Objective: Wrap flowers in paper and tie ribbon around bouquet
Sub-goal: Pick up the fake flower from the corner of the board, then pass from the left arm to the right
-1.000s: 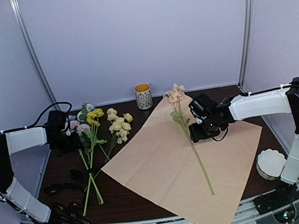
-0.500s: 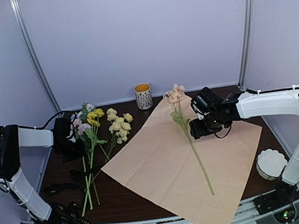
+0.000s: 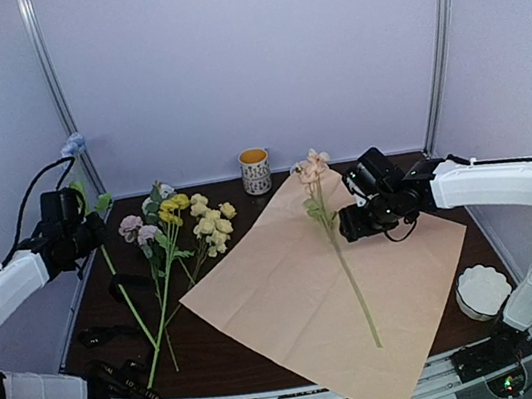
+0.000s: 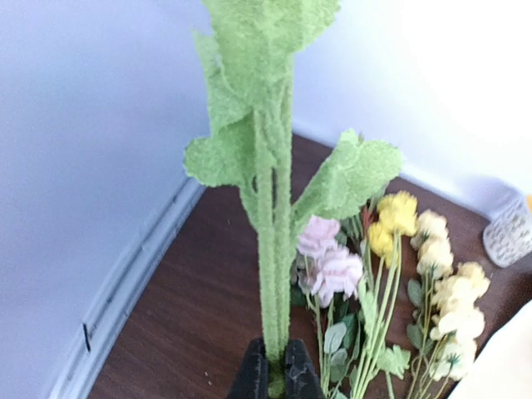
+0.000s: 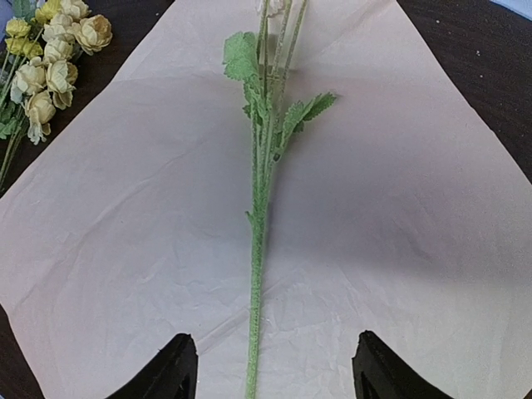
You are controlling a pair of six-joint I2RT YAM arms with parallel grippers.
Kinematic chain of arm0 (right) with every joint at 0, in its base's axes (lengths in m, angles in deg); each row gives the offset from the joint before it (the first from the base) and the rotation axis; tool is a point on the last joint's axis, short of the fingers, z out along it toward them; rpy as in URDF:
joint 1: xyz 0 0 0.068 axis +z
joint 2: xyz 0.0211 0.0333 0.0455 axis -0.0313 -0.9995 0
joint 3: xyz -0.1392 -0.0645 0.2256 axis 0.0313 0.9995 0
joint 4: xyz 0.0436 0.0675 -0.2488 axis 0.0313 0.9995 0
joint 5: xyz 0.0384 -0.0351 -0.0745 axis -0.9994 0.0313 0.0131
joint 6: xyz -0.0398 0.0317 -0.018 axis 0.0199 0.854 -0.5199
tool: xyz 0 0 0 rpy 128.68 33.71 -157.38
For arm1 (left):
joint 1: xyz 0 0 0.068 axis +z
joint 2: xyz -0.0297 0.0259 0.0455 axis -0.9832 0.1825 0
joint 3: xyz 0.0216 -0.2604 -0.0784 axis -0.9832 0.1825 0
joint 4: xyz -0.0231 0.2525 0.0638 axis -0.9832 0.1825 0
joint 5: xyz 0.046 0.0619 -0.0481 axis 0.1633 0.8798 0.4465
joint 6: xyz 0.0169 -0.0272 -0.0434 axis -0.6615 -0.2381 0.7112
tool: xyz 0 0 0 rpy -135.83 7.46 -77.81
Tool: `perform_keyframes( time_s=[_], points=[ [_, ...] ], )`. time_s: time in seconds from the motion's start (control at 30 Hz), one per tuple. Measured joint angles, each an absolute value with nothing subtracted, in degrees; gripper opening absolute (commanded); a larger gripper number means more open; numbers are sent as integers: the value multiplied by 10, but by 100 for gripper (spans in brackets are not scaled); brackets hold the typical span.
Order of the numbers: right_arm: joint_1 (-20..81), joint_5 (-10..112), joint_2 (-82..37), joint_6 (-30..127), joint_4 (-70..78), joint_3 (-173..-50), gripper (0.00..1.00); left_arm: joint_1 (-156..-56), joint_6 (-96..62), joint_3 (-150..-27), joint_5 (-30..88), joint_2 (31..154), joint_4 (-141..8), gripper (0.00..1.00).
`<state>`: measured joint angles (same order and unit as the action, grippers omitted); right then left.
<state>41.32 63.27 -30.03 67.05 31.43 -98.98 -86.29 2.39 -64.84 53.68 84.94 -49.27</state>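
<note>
"Peach face up, the paper point(image 3: 292, 302) lay as a skewed diamond on the bench point(image 3: 220, 354), one corner to the back, one past the near edge. Where were the flowers point(image 3: 207, 224)?"

"Most lay left of the paper, blooms to the back, stems running toward the near edge. One peach stem point(image 3: 344, 258) lay along the paper, bloom at the far corner, foot toward the near side"

"And the left end effector point(image 3: 90, 235)?"

"High over the bench's left edge, clamped on a blue-bloomed stem point(image 3: 123, 290). That stem stood steep, bloom uppermost, foot slanting down toward the near right. Whether the foot touched the bench, I couldn't tell"

"What did the left wrist view add?"

"The grip itself: both fingers point(image 4: 249, 378) pinched together on the fuzzy green stem, leaves above, pink and yellow blooms on the bench beyond. The overhead view hid that pinch; the wrist view cut off the blue bloom"

"The right end effector point(image 3: 351, 221)?"

"Over the peach stem, near its leaves. From overhead its jaws were hard to read. The right wrist view showed its fingers point(image 5: 170, 370) well apart, gripping nothing, the stem running straight up the frame between them"
</note>
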Motion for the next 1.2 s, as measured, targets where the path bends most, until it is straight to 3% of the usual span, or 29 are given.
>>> perform_keyframes(
  time_s=[0.13,0.27,0.37,0.5,0.7,0.9,1.07,1.2],
  points=[
    [413,635,-287,670,317,-990,66,-898,-55,-571,595,696,-603,0],
    [415,636,-271,667,316,-990,66,-1050,-237,-519,645,568,-736,0],
    [417,636,-267,666,316,-990,66,-1145,-364,-535,663,565,-797,0],
    [419,635,-267,661,315,-990,66,-1172,-418,-544,641,565,-835,0],
    [462,579,-224,607,248,-972,68,-1172,-321,-592,504,606,-875,0],
    [553,458,-167,561,94,-961,69,-1193,-136,-601,358,759,-1019,0],
    [571,398,-206,570,-16,-976,75,-1272,-62,-633,275,890,-1057,0],
    [581,383,-251,579,-51,-1007,71,-1292,-9,-661,229,944,-1115,0]
  ],
)
